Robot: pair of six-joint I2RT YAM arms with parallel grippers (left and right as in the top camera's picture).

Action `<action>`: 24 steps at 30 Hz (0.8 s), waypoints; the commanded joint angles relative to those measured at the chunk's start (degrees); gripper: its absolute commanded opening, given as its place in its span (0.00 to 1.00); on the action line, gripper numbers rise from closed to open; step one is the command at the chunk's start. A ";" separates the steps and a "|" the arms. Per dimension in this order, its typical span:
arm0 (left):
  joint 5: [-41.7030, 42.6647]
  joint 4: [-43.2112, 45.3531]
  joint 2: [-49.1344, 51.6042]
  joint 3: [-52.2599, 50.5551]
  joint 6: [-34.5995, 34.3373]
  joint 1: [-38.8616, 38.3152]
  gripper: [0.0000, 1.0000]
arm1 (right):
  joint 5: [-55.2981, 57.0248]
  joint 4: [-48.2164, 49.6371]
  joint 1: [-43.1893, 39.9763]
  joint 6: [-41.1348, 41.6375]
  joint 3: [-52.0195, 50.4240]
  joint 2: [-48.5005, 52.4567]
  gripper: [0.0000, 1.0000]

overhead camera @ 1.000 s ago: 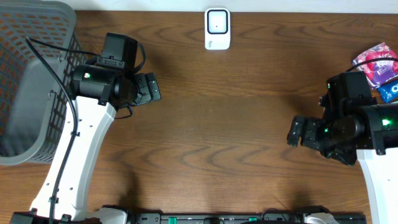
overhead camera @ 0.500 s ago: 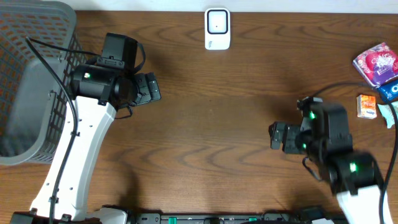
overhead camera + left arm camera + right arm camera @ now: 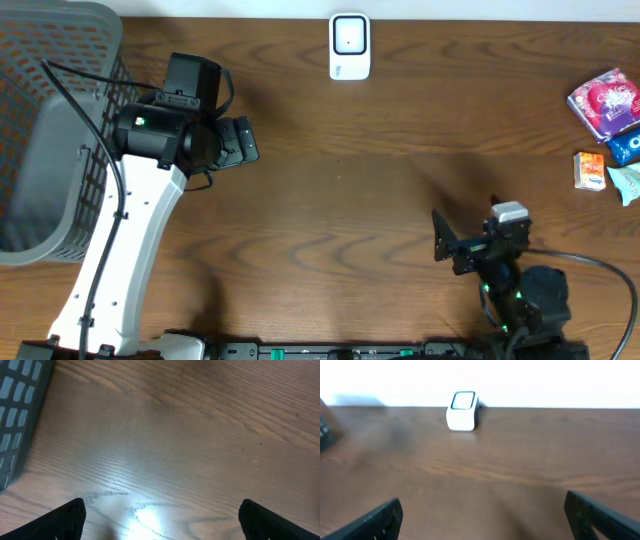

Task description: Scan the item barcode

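The white barcode scanner (image 3: 350, 45) stands at the table's far edge, and it shows again as the white scanner (image 3: 463, 410) far ahead in the right wrist view. The items lie at the right edge: a pink packet (image 3: 605, 103), a blue packet (image 3: 628, 148), a small orange box (image 3: 590, 170) and a teal piece (image 3: 629, 184). No barcode shows on them. My right gripper (image 3: 440, 238) is open near the front edge, left of the items, holding nothing (image 3: 482, 520). Over bare wood at the left, my left gripper (image 3: 250, 140) is open and empty (image 3: 162, 522).
A large grey mesh basket (image 3: 50, 130) fills the left side of the table, and its corner (image 3: 20, 410) shows in the left wrist view. A black cable runs from the right arm out toward the right edge and down to the front-right corner.
The right arm has drawn back from beside the items to the front edge, its open gripper now lower and further left. The left arm has not moved.
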 commanded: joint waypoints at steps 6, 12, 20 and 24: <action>-1.16 -0.22 -0.15 0.44 0.35 0.24 0.98 | 0.68 16.55 -0.20 -1.16 -14.32 -7.15 0.99; -1.16 -0.22 -0.15 0.44 0.35 0.24 0.98 | 0.72 19.02 -1.73 -1.01 -17.11 -8.85 0.99; -1.16 -0.22 -0.15 0.44 0.35 0.24 0.98 | 0.70 13.88 -6.34 -0.96 -17.11 -9.07 0.99; -1.16 -0.22 -0.15 0.44 0.35 0.24 0.98 | 1.03 12.94 -8.04 -1.05 -17.11 -10.86 0.99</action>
